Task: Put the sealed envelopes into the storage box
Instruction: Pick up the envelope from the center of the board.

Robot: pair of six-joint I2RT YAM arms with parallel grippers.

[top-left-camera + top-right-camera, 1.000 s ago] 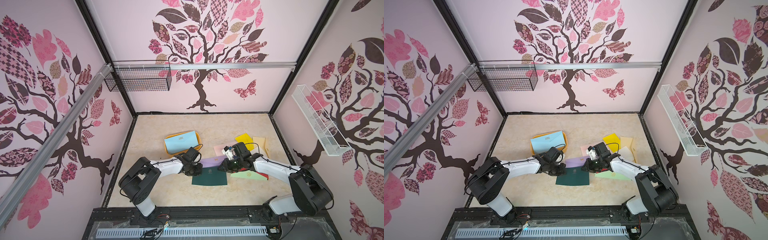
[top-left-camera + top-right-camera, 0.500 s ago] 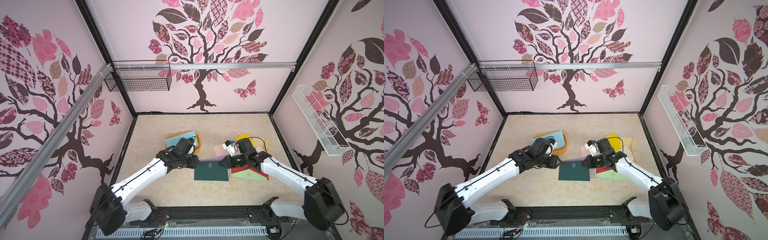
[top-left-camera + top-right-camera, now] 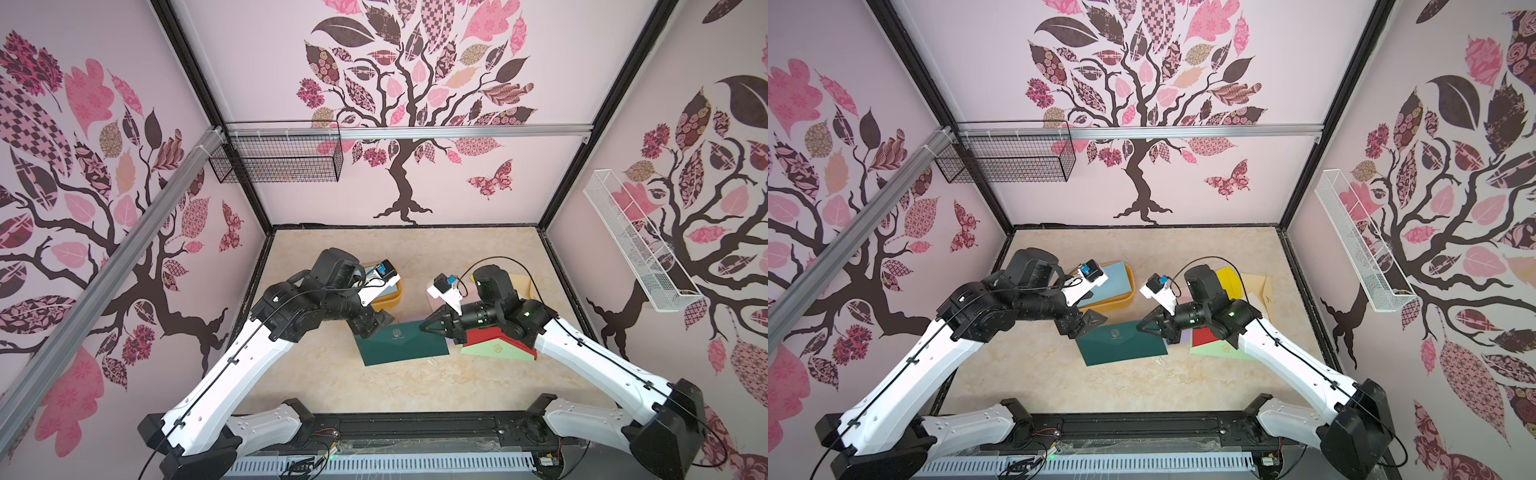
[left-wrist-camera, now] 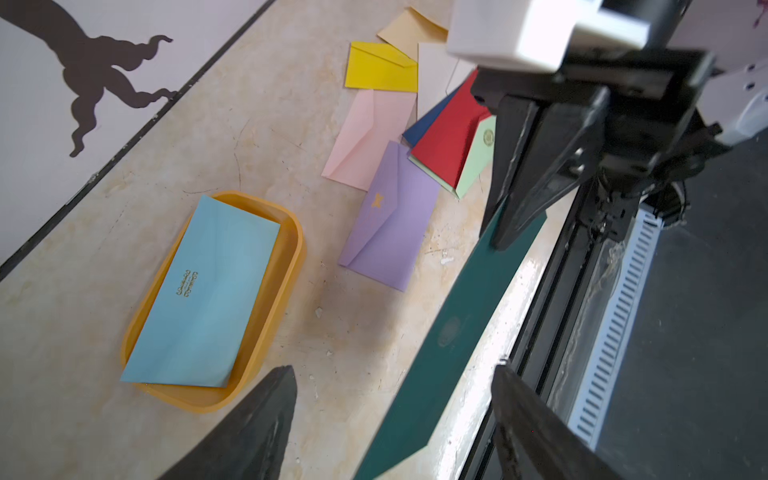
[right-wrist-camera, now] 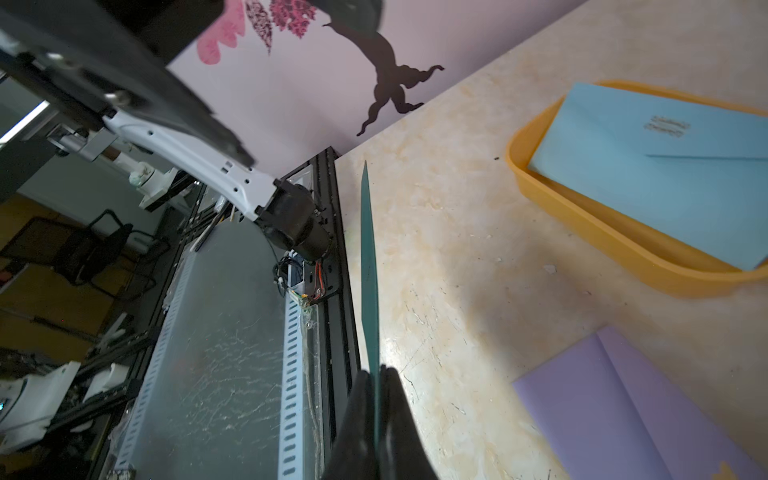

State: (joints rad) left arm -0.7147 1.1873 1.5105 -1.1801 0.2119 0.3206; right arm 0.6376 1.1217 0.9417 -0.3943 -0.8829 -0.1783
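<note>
Dark green envelope (image 3: 401, 344): held in the air over the front middle of the table (image 3: 415, 245), between the two arms, with the flap side up.
Right gripper (image 3: 428, 326): fingers pressed together on the right short edge of this envelope. In the right wrist view the thin sheet goes straight out from between them, seen edge-on.
Left gripper (image 4: 392, 368): fingers spread wide, with the left end of the envelope between them. I cannot tell if a finger touches the paper.
Long axis: it runs left to right across the table in both top views, a little skewed. One short end points to each arm.
Storage box (image 4: 293, 249): an orange-yellow tray on the table, behind the Left gripper and apart from the held envelope.
Light blue envelope (image 4: 208, 299): lies in the box with its long axis nearly along the long side of the box. It is slightly turned, so one corner sits over the rim.
Lilac envelope (image 4: 390, 220): flat on the table between the box and the pile, flap side up.
Pile on the right: pink (image 4: 370, 137), yellow (image 4: 380, 68), tan (image 4: 415, 29) and cream (image 4: 434, 79) envelopes partly overlap. The red (image 4: 449, 137) one lies on the navy (image 4: 424, 124) and pale green (image 4: 478, 162) ones.
Writing: the dark green one has a round gold emblem with a tiny line under it, nearer to the far long edge. The light blue has two short gold lines, the lilac a gold figure, the pale green a round gold mark. All of it is too small to read.
</note>
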